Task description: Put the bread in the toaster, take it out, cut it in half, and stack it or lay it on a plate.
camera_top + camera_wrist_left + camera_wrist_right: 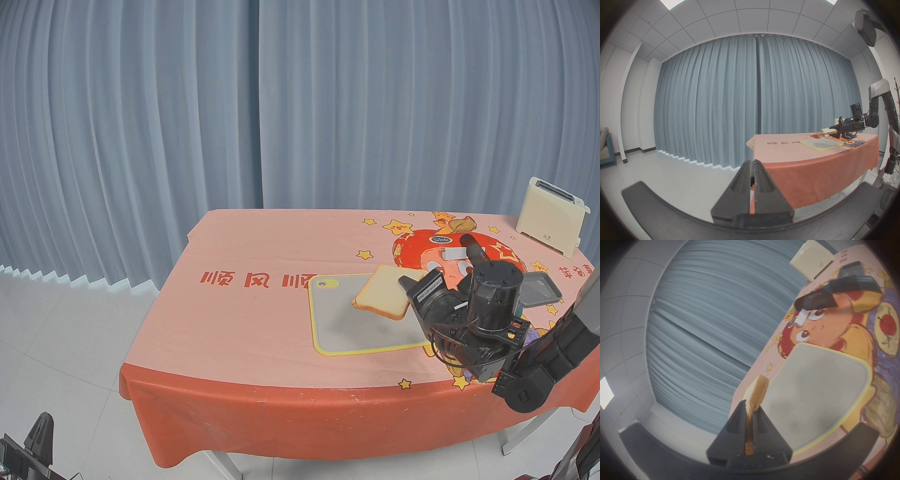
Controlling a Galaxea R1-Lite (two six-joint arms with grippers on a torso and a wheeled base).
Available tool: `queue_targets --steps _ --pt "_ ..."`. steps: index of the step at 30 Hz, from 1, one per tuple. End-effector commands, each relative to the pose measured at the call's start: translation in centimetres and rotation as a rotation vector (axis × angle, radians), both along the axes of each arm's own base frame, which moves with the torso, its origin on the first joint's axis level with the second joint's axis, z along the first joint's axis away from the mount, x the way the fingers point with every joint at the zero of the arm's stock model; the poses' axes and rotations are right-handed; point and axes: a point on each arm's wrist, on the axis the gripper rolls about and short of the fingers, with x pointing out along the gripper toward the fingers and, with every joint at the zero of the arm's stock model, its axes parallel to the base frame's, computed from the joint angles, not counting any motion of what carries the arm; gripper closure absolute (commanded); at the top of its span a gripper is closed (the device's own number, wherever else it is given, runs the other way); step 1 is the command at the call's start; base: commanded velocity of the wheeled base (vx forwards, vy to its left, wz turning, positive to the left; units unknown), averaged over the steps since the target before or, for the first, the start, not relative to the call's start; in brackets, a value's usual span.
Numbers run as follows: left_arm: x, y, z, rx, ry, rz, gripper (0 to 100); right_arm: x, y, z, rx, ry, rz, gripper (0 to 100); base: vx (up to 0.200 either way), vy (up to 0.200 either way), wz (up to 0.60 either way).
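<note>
Firmly pinching the bread (382, 291) by its three o'clock edge with the right hand (409, 286), both fingers closed on the crust. Holding the slice tilted and lifted off the surface, over the two o'clock corner of the cutting board (350, 328) and partly overhanging that board's far right edge. Seen edge-on from the wrist camera, rising out from between the two fingers. Underneath, lying flat on the counter (250, 325): the grey board with its yellow rim and a yellow tab at the ten o'clock corner. Just beyond the slice, at about two o'clock, a knife (455, 253) with teal handle and black blade, resting on the counter's cartoon print. At three o'clock of the board, a dark rectangular plate (542, 289), partly hidden behind the arm. Further out at two o'clock, near the counter's far right corner, a cream toaster (550, 215), upright and well apart from the bread. Down at seven o'clock, off the counter and low beside it, the left hand (753, 165), pressed shut with nothing between its fingers. Behind everything, at twelve, a grey-blue curtain (250, 94).
</note>
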Motion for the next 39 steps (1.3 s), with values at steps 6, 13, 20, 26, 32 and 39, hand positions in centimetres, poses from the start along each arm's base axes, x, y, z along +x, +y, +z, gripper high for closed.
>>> queue_targets --steps 6,13,20,26,32,39 --pt "0.0 0.0 -0.5 0.0 0.001 0.0 100 -1.1 -0.6 -1.2 0.008 0.035 -0.094 100 0.0 0.0 0.0" --pt "0.0 0.0 -0.5 0.0 0.001 0.0 100 -1.0 -0.5 -1.7 0.046 -0.026 -0.112 100 0.0 0.0 0.0" --pt "0.0 0.0 -0.5 0.0 0.001 0.0 100 -0.5 -0.5 -2.8 0.025 -0.002 -0.123 100 0.0 0.0 0.0" --pt "0.0 0.0 -0.5 0.0 0.001 0.0 100 -0.5 -0.4 -2.8 -0.002 -0.005 -0.111 100 0.0 0.0 0.0" --pt "0.0 0.0 -0.5 0.0 0.001 0.0 100 -0.2 -0.4 -3.8 -0.068 0.016 -0.102 100 0.0 0.0 0.0" --pt "0.0 0.0 -0.5 0.0 0.001 0.0 100 0.3 -0.1 -4.7 -0.099 0.027 -0.102 100 0.0 0.0 0.0"
